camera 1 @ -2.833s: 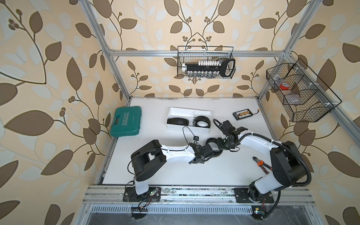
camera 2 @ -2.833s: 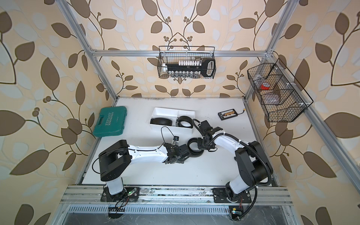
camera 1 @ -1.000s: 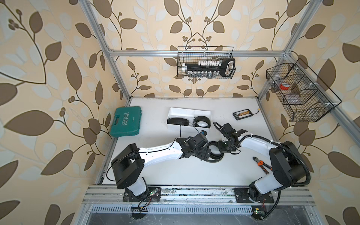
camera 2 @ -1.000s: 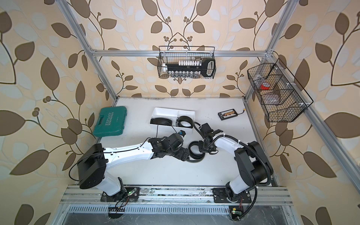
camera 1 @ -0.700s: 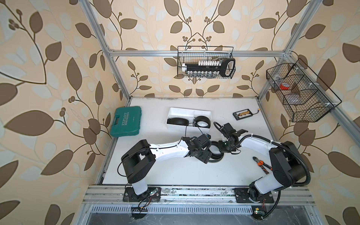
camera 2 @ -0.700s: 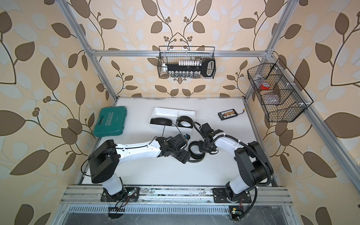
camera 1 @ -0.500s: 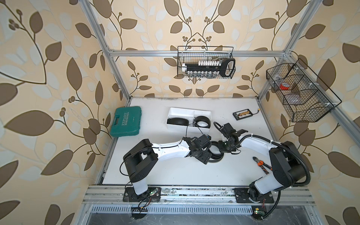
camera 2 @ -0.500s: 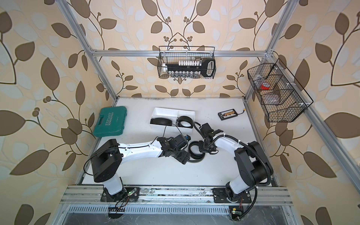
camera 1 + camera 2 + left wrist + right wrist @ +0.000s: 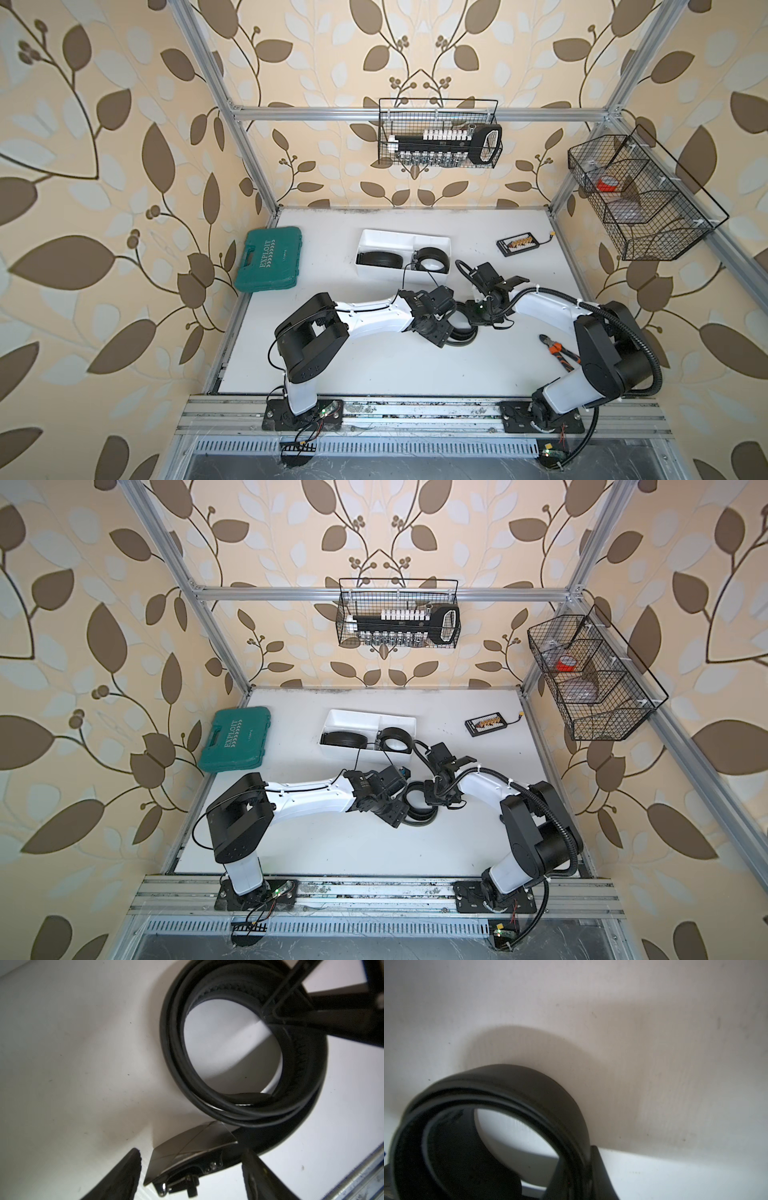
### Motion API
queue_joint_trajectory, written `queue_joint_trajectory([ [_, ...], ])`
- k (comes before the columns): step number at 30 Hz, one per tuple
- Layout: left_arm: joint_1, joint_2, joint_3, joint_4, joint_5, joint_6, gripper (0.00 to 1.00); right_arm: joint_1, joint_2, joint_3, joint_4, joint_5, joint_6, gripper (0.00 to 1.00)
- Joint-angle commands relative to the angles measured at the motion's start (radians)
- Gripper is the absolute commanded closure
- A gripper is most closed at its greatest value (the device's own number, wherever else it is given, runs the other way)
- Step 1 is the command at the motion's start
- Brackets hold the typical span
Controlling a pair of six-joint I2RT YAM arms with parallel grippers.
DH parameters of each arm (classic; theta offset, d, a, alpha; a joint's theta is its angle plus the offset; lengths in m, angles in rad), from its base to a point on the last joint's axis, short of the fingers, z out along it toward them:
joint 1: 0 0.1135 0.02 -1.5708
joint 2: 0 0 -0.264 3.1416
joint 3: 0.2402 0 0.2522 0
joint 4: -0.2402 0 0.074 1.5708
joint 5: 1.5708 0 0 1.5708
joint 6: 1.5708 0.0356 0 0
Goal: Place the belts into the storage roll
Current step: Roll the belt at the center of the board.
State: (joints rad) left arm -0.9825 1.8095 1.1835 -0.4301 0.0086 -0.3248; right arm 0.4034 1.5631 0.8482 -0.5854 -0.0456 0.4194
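Right wrist view: coiled belt [image 9: 519, 1081] blurred, cut off at frame edge.

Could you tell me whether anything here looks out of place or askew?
Yes: the third belt lies on the table, outside the tray. Its buckle sticks out loose from the coil, between the fingers of the open left gripper.

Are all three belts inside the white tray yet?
No, in a top view one coiled belt lies on the table, outside the white tray.
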Motion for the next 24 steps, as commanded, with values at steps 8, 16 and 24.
queue_joint_trajectory([
  [8, 0.097, 0.037, -0.003, 0.021, 0.015, -0.077, 0.36, -0.007, 0.031, -0.051, 0.056, -0.018, -0.021, 1.0],
  [16, 0.109, 0.041, -0.014, 0.029, 0.023, -0.093, 0.5, -0.013, 0.033, -0.052, 0.061, -0.023, -0.026, 1.0],
  [24, 0.11, 0.073, 0.056, -0.008, -0.041, -0.133, 0.75, -0.011, 0.018, -0.058, 0.055, -0.036, -0.027, 1.0],
])
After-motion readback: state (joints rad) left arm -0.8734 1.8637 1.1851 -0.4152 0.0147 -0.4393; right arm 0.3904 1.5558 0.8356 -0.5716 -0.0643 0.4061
